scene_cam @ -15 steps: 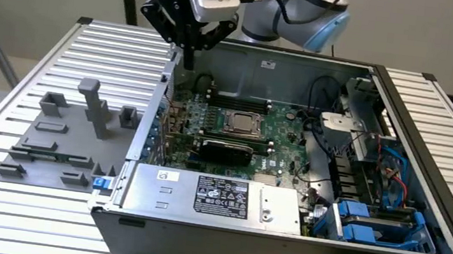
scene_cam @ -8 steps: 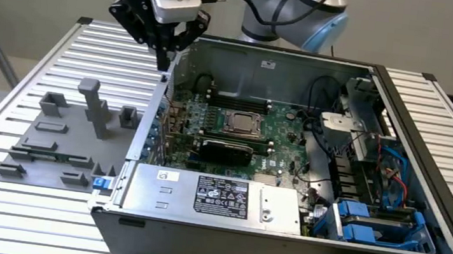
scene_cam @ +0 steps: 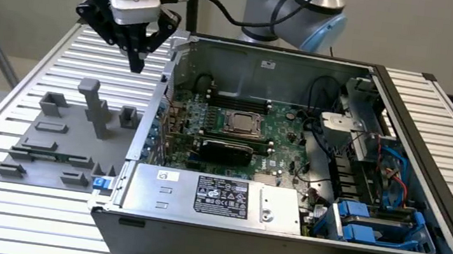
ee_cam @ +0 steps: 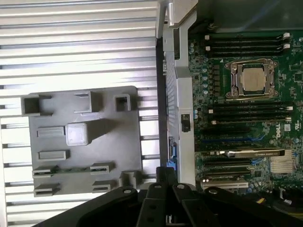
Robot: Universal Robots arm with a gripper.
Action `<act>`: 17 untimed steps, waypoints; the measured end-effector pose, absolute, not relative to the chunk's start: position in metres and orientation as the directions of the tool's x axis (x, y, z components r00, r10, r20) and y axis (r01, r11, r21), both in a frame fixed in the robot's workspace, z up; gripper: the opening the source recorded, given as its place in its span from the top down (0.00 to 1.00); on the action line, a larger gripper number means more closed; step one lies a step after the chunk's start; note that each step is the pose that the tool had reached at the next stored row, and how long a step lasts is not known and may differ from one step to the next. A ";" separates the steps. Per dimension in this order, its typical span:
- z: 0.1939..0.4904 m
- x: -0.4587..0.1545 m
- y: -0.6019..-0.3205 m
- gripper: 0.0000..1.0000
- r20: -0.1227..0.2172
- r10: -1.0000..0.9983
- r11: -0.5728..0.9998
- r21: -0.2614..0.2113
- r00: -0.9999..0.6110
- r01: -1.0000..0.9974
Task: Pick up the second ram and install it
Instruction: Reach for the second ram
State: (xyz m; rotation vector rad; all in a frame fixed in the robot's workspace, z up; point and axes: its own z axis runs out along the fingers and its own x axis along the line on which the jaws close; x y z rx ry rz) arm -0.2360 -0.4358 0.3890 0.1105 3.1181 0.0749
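The second ram (scene_cam: 51, 157) is a thin green stick lying on edge in a slot of the grey fixture plate (scene_cam: 33, 172), near the plate's front. In the wrist view the ram (ee_cam: 72, 169) sits between two small grey holders on the fixture plate (ee_cam: 123, 142). My gripper (scene_cam: 136, 62) hangs above the plate's right edge, beside the computer case's outer wall. Its fingers (ee_cam: 158, 182) are shut together with nothing between them. The gripper stands well above and apart from the ram.
An open computer case (scene_cam: 428, 156) fills the exterior view's right, with the green motherboard (ee_cam: 284, 101), its processor socket (ee_cam: 251, 80) and black memory slots (ee_cam: 246, 113). A tall grey post (scene_cam: 92, 108) rises from the fixture plate. The power supply (scene_cam: 218, 196) lies at the case front.
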 end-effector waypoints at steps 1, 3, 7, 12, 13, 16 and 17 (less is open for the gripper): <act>0.389 -0.241 -0.437 0.89 -0.019 0.071 0.996 0.049 -0.997 0.070; 0.388 -0.250 -0.440 0.89 -0.019 0.071 0.996 0.049 -0.997 0.070; 0.386 -0.268 -0.444 0.89 -0.019 0.071 0.996 0.049 -0.997 0.070; 0.380 -0.291 -0.446 0.89 -0.017 0.071 0.996 0.048 -0.997 0.070; 0.379 -0.296 -0.446 0.89 -0.016 0.071 0.996 0.048 -0.997 0.070; 0.375 -0.309 -0.447 0.89 -0.014 0.071 0.996 0.047 -0.997 0.070; 0.374 -0.314 -0.447 0.89 -0.014 0.071 0.996 0.047 -0.997 0.070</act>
